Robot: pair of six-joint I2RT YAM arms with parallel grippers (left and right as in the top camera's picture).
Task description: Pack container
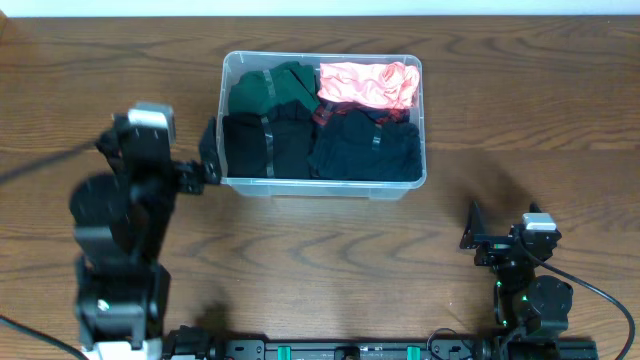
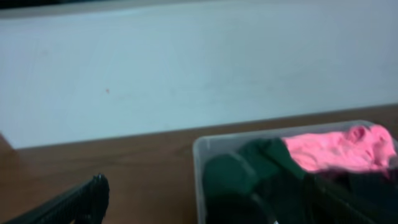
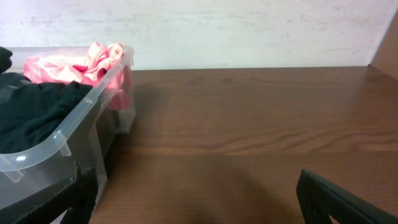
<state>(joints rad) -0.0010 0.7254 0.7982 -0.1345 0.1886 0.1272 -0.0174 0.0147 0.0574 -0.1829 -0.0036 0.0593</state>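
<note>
Clear plastic container [image 1: 322, 186] looks fully packed (green, pink and black garments [image 1: 360, 150] fill it), so I judge the packing step is closing; the next move calls for backing away without snagging cloth. Left gripper [image 1: 210, 155] reaches level, fingers spread, the bin's left wall below and to the right of them. Right gripper [image 1: 472, 226] sits low, fingers apart, container ahead-left of them.

Overhead looks straight down on the container [image 1: 320, 187]. Wrist views look level, close at its left and farther off its right, sharing its pink cloth [image 1: 368, 85].
</note>
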